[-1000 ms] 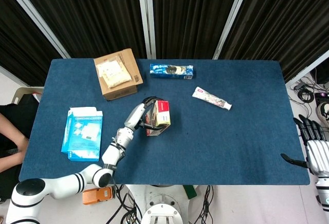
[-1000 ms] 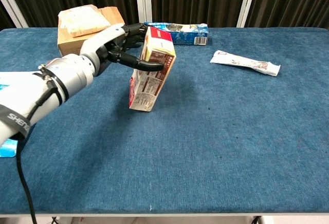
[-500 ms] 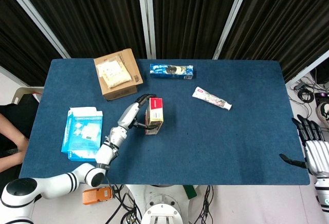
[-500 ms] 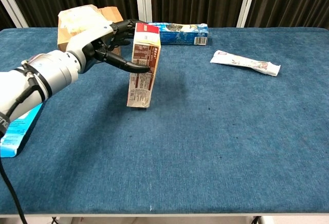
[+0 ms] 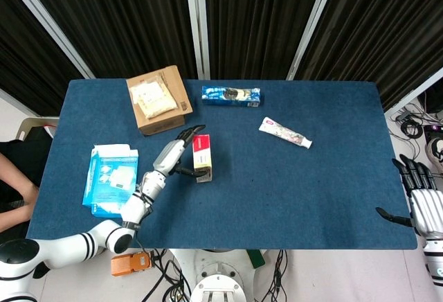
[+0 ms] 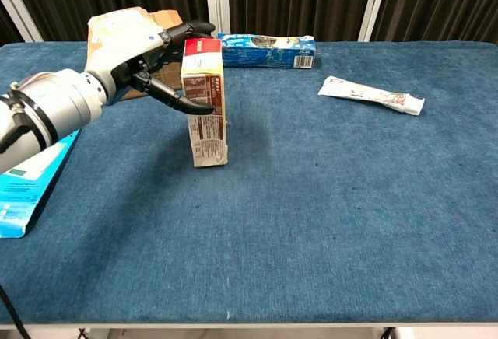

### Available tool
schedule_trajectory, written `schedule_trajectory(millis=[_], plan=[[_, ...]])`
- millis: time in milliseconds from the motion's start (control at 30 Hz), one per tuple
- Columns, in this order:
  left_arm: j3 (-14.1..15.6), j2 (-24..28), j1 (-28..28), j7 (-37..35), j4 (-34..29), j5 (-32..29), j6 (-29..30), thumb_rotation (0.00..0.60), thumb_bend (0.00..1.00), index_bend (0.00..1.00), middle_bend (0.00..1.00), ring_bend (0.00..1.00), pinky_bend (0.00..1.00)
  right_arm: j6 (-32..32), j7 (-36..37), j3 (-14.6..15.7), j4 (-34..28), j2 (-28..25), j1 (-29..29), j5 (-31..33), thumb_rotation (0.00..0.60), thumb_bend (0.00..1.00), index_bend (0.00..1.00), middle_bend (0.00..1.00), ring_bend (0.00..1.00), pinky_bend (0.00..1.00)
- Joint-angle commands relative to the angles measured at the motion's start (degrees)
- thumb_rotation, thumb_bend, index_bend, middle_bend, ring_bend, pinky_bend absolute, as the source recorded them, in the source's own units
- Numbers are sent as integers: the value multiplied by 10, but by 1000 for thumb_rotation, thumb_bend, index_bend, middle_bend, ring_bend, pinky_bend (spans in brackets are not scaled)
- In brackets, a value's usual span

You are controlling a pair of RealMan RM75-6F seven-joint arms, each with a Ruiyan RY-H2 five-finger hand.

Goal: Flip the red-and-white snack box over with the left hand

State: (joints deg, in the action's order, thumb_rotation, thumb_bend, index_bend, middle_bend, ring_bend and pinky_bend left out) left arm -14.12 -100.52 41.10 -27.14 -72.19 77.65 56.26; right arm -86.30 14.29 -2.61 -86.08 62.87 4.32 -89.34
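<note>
The red-and-white snack box (image 5: pixel 201 156) (image 6: pixel 207 117) stands upright on its narrow end on the blue table (image 5: pixel 311 191), left of centre. My left hand (image 5: pixel 176 155) (image 6: pixel 144 63) comes in from the left and stands open around the box's upper part, with the thumb across its near side and the fingers behind its top. My right hand (image 5: pixel 422 205) hangs past the table's right edge in the head view only, fingers spread and holding nothing.
A cardboard box with a packet on it (image 5: pixel 158 99) (image 6: pixel 124 29) sits behind my left hand. A blue cookie box (image 5: pixel 231 95) (image 6: pixel 268 49) lies at the back, a toothpaste tube (image 5: pixel 284 133) (image 6: pixel 372 95) right of centre, a blue-and-white carton (image 5: pixel 112 179) (image 6: pixel 27 179) at the left.
The snack box leaned to the right a second ago; now it stands upright and has shifted left with my left hand. My right hand has barely moved.
</note>
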Motion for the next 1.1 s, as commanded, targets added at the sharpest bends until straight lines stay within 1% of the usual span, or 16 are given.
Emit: schedule_trajectory(millis=[33,200,367,533,767,867,933,1000,1100], plan=[[5,14,1,27,-15,5,2,600,13,0,0,0,0,0,1,0,1,1,0,-1,600,149,0,0,0,0],[8,48,4,115,-63,-14,-8,600,9,0,0,0,0,0,6,0,5,2,0,-1,600,149,0,0,0,0],[4,102,6,203,-142,-55,-27,600,1,0,0,0,0,-1,10,0,9,3,0,-1,600,149,0,0,0,0],[-6,164,12,290,-236,-111,-38,600,0,0,0,0,0,-2,14,1,13,5,-1,-2,600,149,0,0,0,0],[-17,238,30,390,-342,-188,-39,600,0,0,0,0,0,-2,19,1,19,7,-1,-2,600,149,0,0,0,0],[-20,278,55,450,-393,-255,-48,600,0,0,0,0,0,-3,21,1,20,8,-1,-3,600,149,0,0,0,0],[-22,291,71,476,-414,-296,-46,600,0,0,0,0,0,-3,22,1,21,8,-1,-3,600,149,0,0,0,0],[-26,297,92,504,-430,-339,-37,600,0,0,0,0,0,-1,23,1,21,9,0,-3,600,149,0,0,0,0],[-25,291,128,547,-437,-406,-22,600,0,0,0,0,0,1,24,1,22,10,2,-3,600,149,0,0,0,0]])
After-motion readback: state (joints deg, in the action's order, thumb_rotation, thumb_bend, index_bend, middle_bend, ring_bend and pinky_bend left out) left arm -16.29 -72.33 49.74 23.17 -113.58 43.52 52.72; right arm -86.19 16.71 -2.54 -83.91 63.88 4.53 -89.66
